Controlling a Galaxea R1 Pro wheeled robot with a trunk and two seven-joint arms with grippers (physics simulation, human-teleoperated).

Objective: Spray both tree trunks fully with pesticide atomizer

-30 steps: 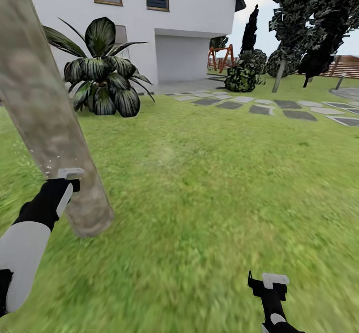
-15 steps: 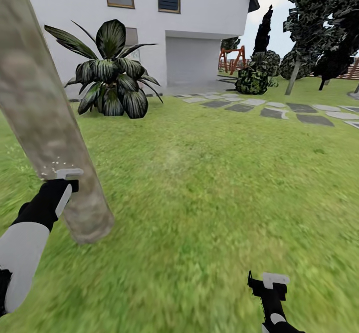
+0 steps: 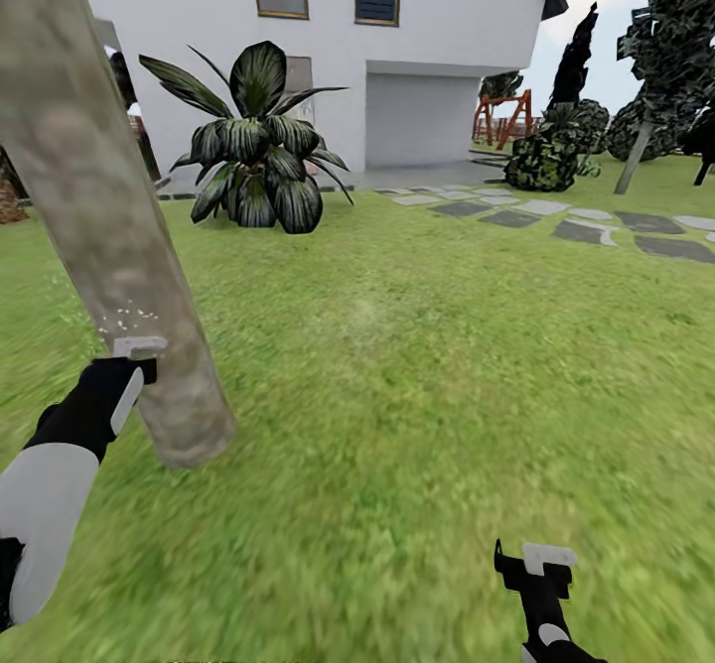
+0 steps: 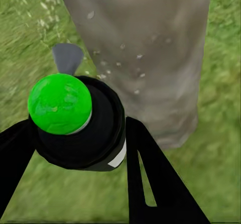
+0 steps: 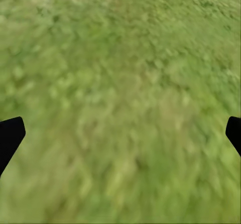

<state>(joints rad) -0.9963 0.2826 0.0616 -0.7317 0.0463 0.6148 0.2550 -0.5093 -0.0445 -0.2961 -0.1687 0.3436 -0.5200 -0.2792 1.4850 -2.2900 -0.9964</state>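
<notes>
Across the whole ground, blurry green grass floor (image 3: 417, 425), with grey stepping stones (image 3: 596, 231) toward the far right. Behind, a white house (image 3: 427, 38) with a grey garage door (image 3: 417, 119). Far right, dark bushes (image 3: 548, 152) and dark leafy trees (image 3: 670, 28). Before the house wall, a broad-leaved dark plant (image 3: 256, 147).

Nearer, at the left of the head view, a thick mottled grey-tan tree trunk (image 3: 99, 206), leaning across the picture and meeting the grass at its base. Same trunk close ahead in the left wrist view (image 4: 145, 58), dotted with tiny white specks of pesticide (image 4: 123, 63); a few specks also in the head view (image 3: 124, 321), just above the left gripper (image 3: 137, 350), right against the bark.

Clenched between the left gripper's black fingers (image 4: 150, 179): the pesticide atomizer (image 4: 83, 126), a black body with a bright green round cap and a grey nozzle pointing at the trunk, held just beside it.

Low at the right, well apart from the trunk, the right gripper (image 3: 541, 562) over bare grass. Fingers (image 5: 10, 136) spread wide, released, nothing between them.
</notes>
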